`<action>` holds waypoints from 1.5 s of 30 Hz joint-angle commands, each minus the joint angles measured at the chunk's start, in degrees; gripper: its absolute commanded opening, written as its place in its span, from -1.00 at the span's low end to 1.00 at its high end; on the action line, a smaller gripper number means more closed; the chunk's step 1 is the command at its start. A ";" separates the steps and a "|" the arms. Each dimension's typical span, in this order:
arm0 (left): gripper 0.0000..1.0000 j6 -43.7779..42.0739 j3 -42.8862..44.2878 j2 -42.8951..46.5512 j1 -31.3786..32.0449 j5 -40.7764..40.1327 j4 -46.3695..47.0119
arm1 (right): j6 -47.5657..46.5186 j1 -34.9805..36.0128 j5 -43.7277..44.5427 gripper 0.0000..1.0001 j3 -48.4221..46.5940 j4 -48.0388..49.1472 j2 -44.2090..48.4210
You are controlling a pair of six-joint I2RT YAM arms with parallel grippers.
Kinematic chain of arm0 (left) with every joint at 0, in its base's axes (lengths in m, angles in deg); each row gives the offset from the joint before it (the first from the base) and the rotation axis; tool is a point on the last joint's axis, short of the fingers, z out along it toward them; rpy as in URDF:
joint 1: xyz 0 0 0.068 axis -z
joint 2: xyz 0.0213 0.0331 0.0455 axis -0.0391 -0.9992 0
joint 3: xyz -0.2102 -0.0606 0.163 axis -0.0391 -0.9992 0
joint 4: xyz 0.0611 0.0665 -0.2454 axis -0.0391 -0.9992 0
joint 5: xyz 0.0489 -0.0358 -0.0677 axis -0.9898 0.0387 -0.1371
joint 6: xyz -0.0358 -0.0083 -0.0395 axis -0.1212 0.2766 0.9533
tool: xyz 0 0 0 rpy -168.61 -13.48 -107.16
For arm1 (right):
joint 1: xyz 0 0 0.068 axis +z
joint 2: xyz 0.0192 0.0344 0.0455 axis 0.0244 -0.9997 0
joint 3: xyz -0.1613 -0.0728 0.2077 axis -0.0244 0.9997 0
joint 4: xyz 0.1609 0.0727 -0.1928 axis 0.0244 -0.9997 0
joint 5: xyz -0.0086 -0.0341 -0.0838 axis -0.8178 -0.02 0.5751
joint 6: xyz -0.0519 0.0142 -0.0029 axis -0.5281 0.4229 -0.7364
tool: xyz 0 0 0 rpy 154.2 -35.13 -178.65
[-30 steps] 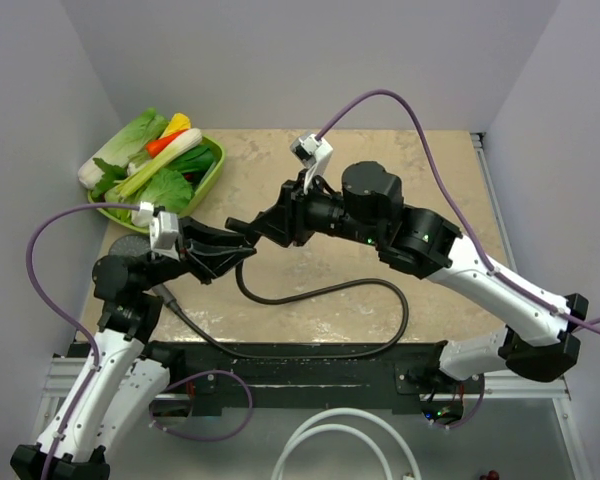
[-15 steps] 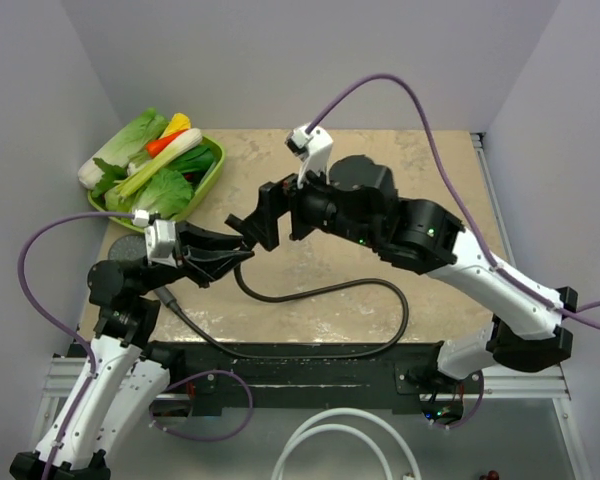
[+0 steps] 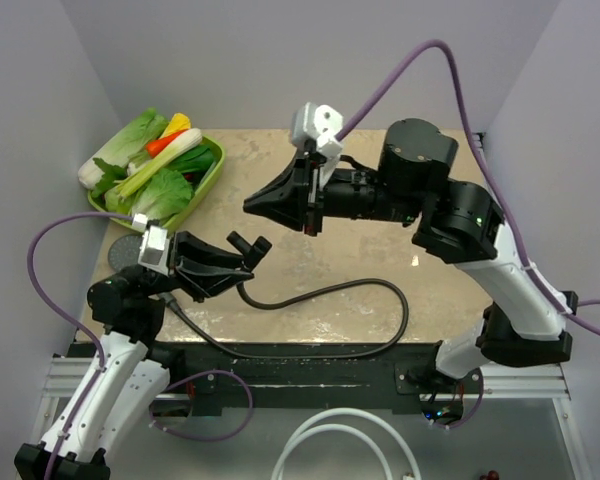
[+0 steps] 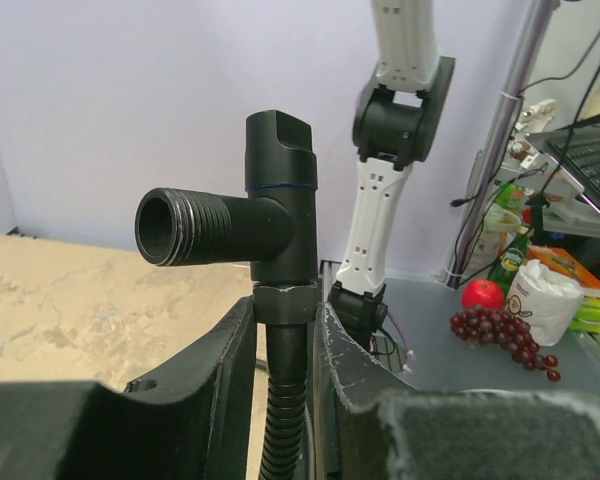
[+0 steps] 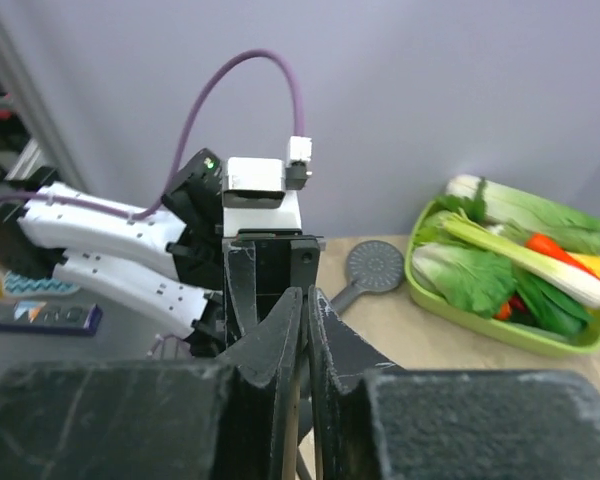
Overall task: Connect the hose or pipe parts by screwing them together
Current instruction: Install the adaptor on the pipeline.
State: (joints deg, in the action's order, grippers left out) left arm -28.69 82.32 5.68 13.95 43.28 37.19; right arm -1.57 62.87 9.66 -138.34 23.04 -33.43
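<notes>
My left gripper point(image 4: 285, 308) is shut on the top end of the dark-brown hose point(image 4: 280, 400), just below the nut. The black T-shaped fitting point(image 4: 278, 215) stands upright on that nut, its threaded side port pointing left. From above, the left gripper point(image 3: 238, 265) holds the fitting point(image 3: 248, 245) over the table, and the hose point(image 3: 330, 292) loops across the near side. My right gripper point(image 3: 253, 203) hovers up and right of the fitting, apart from it. Its jaws point(image 5: 306, 300) are shut with nothing between them. The grey shower-head disc point(image 5: 375, 265) lies flat near the left arm point(image 3: 120, 250).
A green tray point(image 3: 214, 168) of vegetables sits at the table's back left, also visible in the right wrist view point(image 5: 500, 320). A thick white looped tube point(image 3: 330, 435) lies below the table's near edge. Purple cables arch over both arms.
The right gripper let go of the fitting, opened, closed again and drew up and toward the back of the table. The left gripper kept its hold and shifted slightly toward the near side.
</notes>
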 commanded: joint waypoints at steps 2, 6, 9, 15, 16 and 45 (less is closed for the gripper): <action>-1.00 11.18 -0.02 -0.60 0.16 1.42 15.55 | -6.30 -3.62 -18.80 -0.90 -7.84 -4.69 -6.98; -1.00 14.18 -0.73 -0.78 0.25 2.13 19.52 | -6.92 -4.85 -24.43 -0.92 -8.92 -6.72 -9.62; -1.00 14.27 -0.91 -0.69 0.34 2.21 19.43 | -7.01 -5.47 -27.60 -0.90 -8.83 -7.16 -10.85; -1.00 14.62 -0.91 -0.69 0.60 1.86 19.43 | -8.23 -6.00 -32.96 -0.90 -11.20 -10.23 -13.31; -1.00 14.70 -0.99 -0.69 0.60 1.77 19.52 | -8.41 -6.00 -33.14 -0.90 -11.38 -10.58 -13.49; -1.00 18.92 1.11 -1.30 2.36 -0.33 22.42 | -12.10 -7.58 -38.51 -0.94 -9.63 -14.71 -18.24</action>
State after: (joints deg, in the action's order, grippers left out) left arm -10.61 80.39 4.02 15.91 46.45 56.16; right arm -11.10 55.88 -28.94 -146.30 12.11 -51.63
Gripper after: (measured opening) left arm 0.284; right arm 0.037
